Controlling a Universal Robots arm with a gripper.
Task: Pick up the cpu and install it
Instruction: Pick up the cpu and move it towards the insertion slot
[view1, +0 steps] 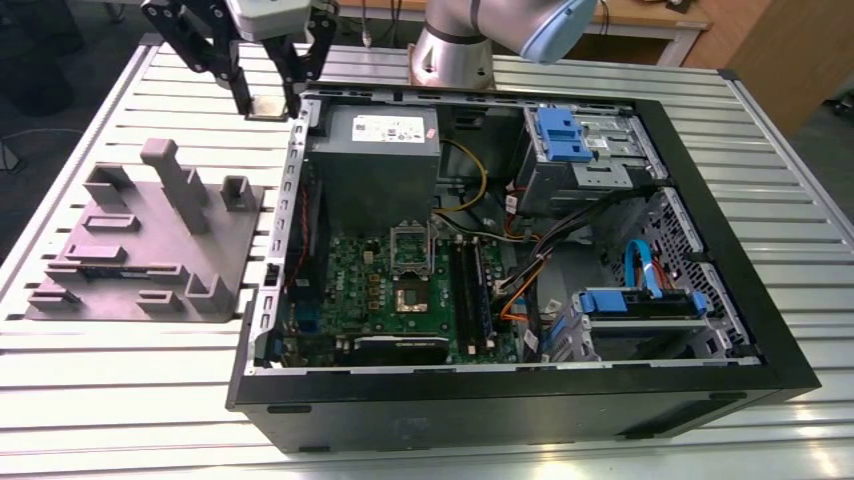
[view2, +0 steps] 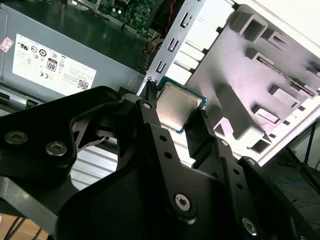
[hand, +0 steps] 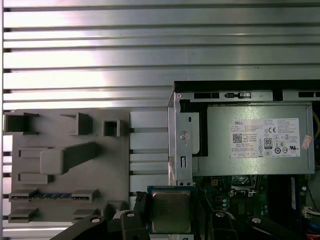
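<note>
Second wrist view: the black fingers (view2: 152, 125) are closed on the cpu (view2: 179, 106), clamping two opposite edges with its metal top showing. In the exterior view they hold it above the slatted surface (view1: 120, 400), just outside the open computer case (view1: 534, 405), near the power supply (view1: 380, 160). The case also holds the motherboard (view1: 380, 290) and blue-tabbed drive cages (view1: 574, 135). The grey fixture (hand: 65, 130) carries a bluish strip (hand: 55, 195), possibly a memory stick.

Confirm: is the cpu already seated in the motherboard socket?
No, in the second wrist view the cpu is held in the gripper, outside the wall of the computer case.
</note>
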